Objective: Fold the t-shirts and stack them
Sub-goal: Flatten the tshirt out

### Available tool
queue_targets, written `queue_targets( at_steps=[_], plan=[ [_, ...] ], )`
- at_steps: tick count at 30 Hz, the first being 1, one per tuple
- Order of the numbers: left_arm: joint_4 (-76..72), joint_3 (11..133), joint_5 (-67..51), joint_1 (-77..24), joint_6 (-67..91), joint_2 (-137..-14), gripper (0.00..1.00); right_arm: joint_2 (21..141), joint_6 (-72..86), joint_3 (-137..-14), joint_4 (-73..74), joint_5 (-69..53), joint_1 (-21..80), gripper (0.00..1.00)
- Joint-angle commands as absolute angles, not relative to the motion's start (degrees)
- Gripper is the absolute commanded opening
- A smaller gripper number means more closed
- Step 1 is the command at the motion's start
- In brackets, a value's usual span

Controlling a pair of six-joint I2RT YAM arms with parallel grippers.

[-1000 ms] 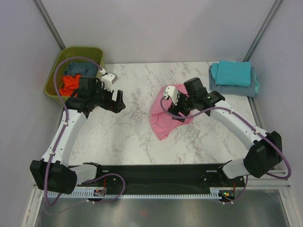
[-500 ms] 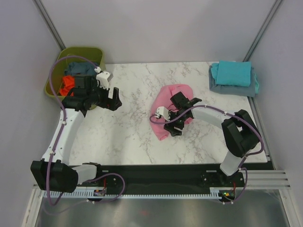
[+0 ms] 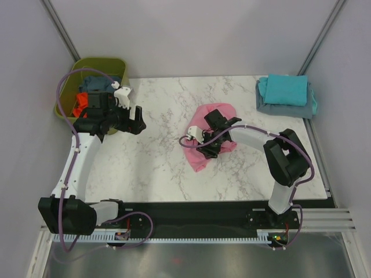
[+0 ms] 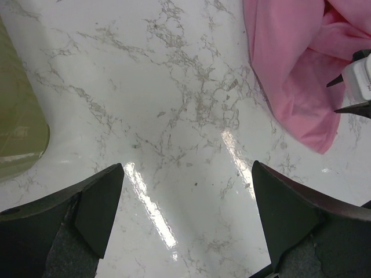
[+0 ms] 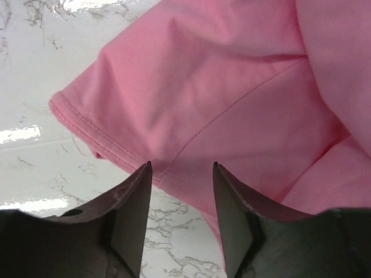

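Pink cloth lies in a soft heap on the marble tabletop (image 3: 156, 168), near the middle and a bit to the right. It is the pink t-shirt (image 3: 197, 156), all crumpled and not folded. A thin part of it trails toward the near edge.

The right arm (image 3: 252, 136) bends in from the right and reaches over the heap. The right jaws are down low on the left side of the pink t-shirt. In the right wrist view they are a little way apart. A sleeve of the pink t-shirt (image 5: 232, 87) lies flat just past their tips, and its sewn hem runs down to the left tip. The jaws are not pinching the cloth and have hold of nothing.

The left arm (image 3: 81, 156) is up on the left side. The left jaws are spread wide, with nothing in them. They hang over bare tabletop, well apart from the pink t-shirt (image 4: 290, 69), which shows far off to their right in the left wrist view.

An olive-green tub (image 3: 65, 98) sits off the far left corner of the tabletop. An orange t-shirt (image 3: 81, 104) and a slate blue one (image 3: 93, 84) lie inside it. At the far right corner a turquoise t-shirt (image 3: 285, 90) lies folded on top of a grey-blue folded cloth (image 3: 278, 109).
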State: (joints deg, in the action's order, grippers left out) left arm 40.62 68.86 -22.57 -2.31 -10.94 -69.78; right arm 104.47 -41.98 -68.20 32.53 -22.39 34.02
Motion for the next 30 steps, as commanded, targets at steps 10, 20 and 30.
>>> queue_targets(
  at_steps=[10,20,30],
  plan=[
    [40.17,69.61,-22.94,-1.32,-12.92,-69.52,0.99,104.41,-48.78,-71.10,42.18,-27.34,35.15,0.74],
    [40.17,69.61,-22.94,-0.18,-12.92,-69.17,0.99,108.81,-47.38,-72.07,38.14,-23.82,35.42,0.47],
    [38.85,68.46,-32.34,-0.09,-5.98,-69.43,0.99,99.42,-49.13,-80.93,40.69,-20.40,35.42,0.00]
  ],
)
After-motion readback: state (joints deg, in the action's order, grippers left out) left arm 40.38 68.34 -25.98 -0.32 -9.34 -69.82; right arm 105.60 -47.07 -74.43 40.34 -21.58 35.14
